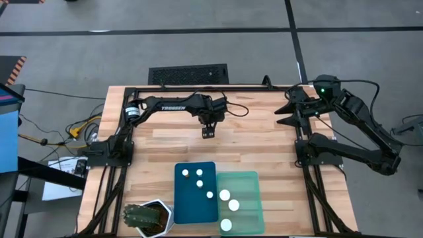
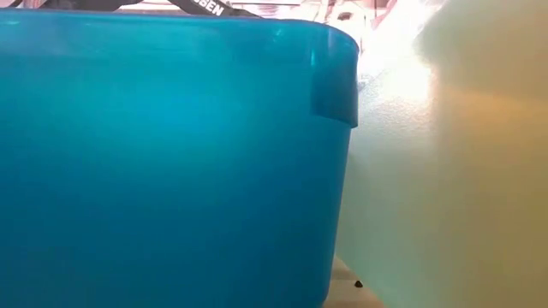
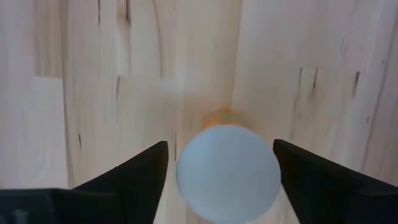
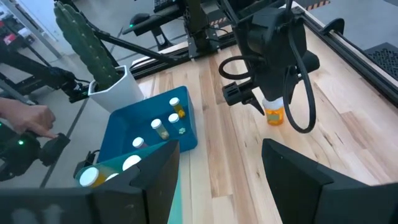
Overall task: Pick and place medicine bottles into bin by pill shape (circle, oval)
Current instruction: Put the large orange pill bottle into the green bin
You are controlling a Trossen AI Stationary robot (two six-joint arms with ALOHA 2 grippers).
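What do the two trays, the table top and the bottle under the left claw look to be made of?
Blue tray: opaque glossy plastic, probably; its wall shines in the low view. Green tray: translucent plastic, likely; the table shows through it. Table: pale wood in glued planks with visible grain. Bottle at the left claw: see-through orange plastic by its look, with a matte white cap.

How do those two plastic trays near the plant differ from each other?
The blue tray is opaque and dark, while the green tray is pale mint and see-through. The blue tray sits next to the potted plant; the green tray lies on its other side, set slightly nearer the table's front edge. Four white-capped bottles show in the blue tray, three in the green tray. Both are shallow rectangles of similar size, side by side.
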